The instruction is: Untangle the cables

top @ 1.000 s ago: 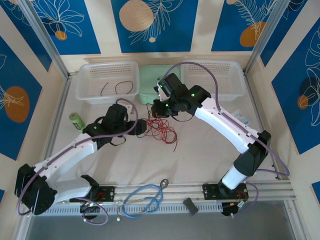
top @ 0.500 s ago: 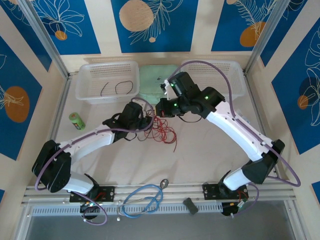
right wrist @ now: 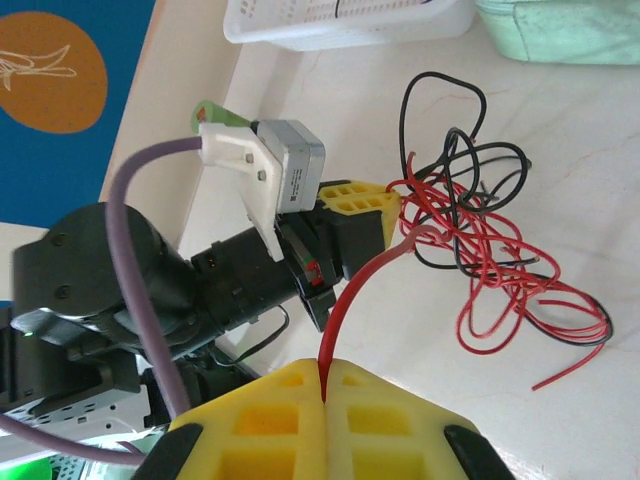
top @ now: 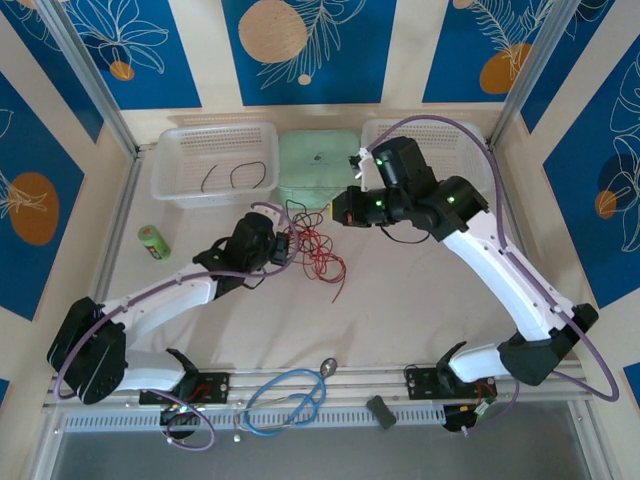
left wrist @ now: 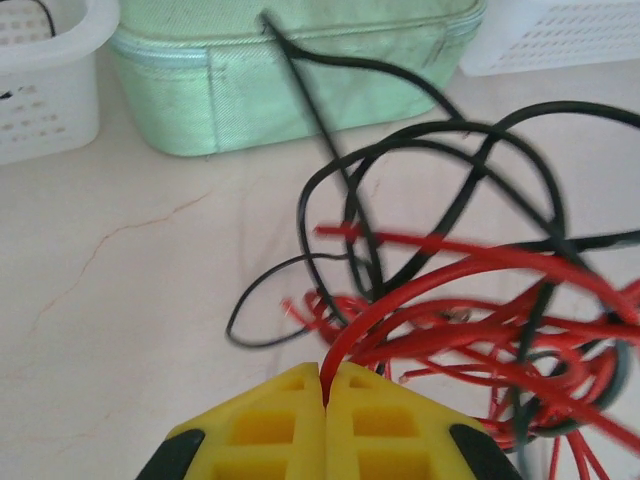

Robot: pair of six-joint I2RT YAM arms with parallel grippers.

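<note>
Cables (top: 315,252) lie tangled on the worktop (top: 420,300) before the green case (top: 318,165). Left tool (left wrist: 324,385) grips a red strand (left wrist: 400,290) at the tangle; right tool (right wrist: 323,375), nearer the case, grips one leading back.

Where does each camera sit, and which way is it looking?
Top external: above and behind the arms, looking down at the table; both arms show.
Left wrist: behind the left pincer, facing the green case.
Right wrist: behind the right pincer, facing the left pincer.
All three share the cables.
</note>
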